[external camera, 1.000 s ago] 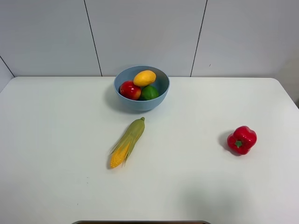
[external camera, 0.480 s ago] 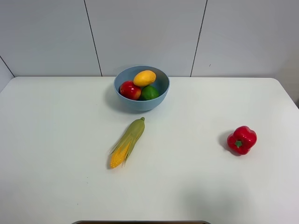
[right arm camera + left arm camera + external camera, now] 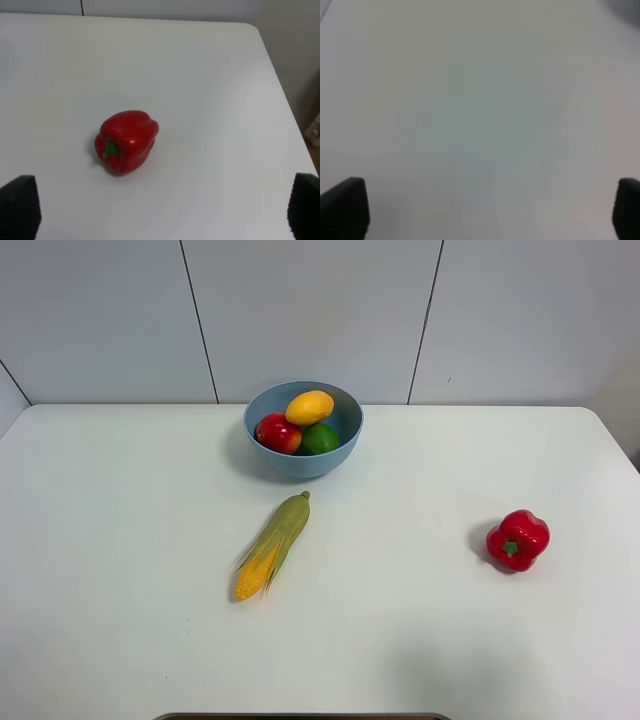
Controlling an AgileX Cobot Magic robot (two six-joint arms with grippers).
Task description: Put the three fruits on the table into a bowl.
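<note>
A light-blue bowl (image 3: 303,460) stands at the back middle of the white table (image 3: 120,540). Inside it lie the yellow-orange mango (image 3: 310,407), the red pomegranate (image 3: 278,433) and the green lime (image 3: 321,439). Neither arm shows in the exterior high view. In the left wrist view my left gripper (image 3: 480,210) is open, its dark fingertips (image 3: 345,205) wide apart over blurred bare tabletop. My right gripper (image 3: 162,210) is open too, fingertips (image 3: 20,205) at the frame's corners, with nothing between them.
A green-husked corn cob (image 3: 272,544) lies in front of the bowl. A red bell pepper (image 3: 518,540) sits at the right, also in the right wrist view as the bell pepper (image 3: 127,140), ahead of the right gripper. The table's right edge (image 3: 280,85) runs close by.
</note>
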